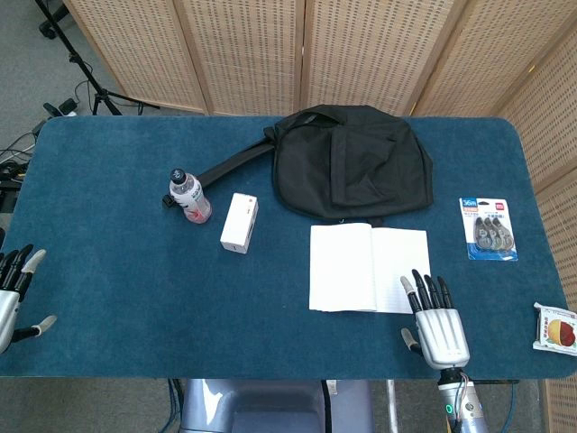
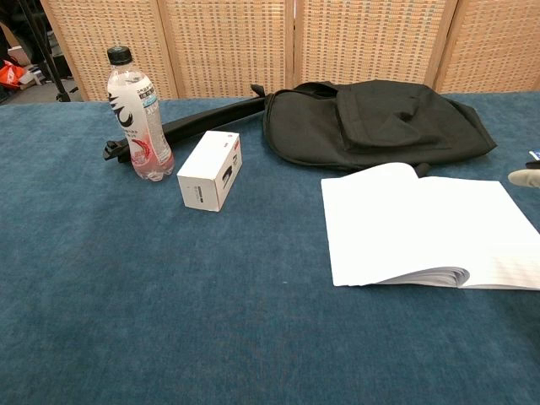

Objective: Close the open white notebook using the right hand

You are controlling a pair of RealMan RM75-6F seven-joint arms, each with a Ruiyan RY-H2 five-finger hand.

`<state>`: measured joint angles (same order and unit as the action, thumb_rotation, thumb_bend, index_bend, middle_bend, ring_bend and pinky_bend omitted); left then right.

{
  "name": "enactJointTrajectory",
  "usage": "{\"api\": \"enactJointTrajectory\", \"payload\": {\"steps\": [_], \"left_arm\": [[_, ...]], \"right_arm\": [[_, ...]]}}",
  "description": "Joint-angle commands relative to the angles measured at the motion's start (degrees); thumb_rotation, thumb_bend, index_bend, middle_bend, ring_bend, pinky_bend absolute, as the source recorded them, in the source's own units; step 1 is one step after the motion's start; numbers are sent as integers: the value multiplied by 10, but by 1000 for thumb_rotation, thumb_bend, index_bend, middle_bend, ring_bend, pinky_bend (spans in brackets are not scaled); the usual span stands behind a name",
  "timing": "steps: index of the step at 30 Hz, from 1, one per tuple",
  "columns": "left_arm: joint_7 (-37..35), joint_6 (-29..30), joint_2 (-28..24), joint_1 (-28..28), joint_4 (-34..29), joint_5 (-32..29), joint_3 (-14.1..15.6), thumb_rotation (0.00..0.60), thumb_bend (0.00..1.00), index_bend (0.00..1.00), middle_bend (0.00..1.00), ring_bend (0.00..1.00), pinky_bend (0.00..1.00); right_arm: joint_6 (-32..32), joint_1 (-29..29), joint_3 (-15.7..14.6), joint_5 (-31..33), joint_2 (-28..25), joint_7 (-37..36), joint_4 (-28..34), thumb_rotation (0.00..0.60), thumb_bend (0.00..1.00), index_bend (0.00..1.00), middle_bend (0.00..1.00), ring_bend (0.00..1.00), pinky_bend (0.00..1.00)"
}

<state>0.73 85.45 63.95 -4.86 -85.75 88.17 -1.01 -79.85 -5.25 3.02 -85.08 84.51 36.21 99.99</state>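
Note:
The white notebook (image 1: 368, 267) (image 2: 422, 226) lies open and flat on the blue table, just in front of the black bag. My right hand (image 1: 435, 320) hovers at the notebook's near right corner, fingers spread and pointing away from me, its fingertips (image 1: 424, 284) over the right page's lower edge; it holds nothing. In the chest view only a pale fingertip (image 2: 525, 177) shows at the right border. My left hand (image 1: 13, 296) sits at the table's near left edge, fingers apart, holding nothing.
A black bag (image 1: 350, 161) with a long strap lies behind the notebook. A water bottle (image 1: 189, 195) and a small white box (image 1: 239, 223) stand to the left. A blister pack (image 1: 487, 228) and a snack packet (image 1: 557, 328) lie at the right.

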Motion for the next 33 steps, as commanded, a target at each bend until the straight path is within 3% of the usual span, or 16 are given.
{"api": "enactJointTrajectory", "payload": {"steps": [1,17,33], "left_arm": [[0,-1,0,0,1,0,0,553,66,0,0,0,0],[-4,1,0,-1,0,4,1,554,66,0,0,0,0],[-6,6,2,-1,2,8,2,552,66,0,0,0,0]], "right_arm": [[2,-2,2,8,8,7,-2,600,311,0,0,0,0],[13,-21,1,18,51,31,2,600,311,0,0,0,0],[24,-42,8,25,93,15,-32,600,311,0,0,0,0]]}}
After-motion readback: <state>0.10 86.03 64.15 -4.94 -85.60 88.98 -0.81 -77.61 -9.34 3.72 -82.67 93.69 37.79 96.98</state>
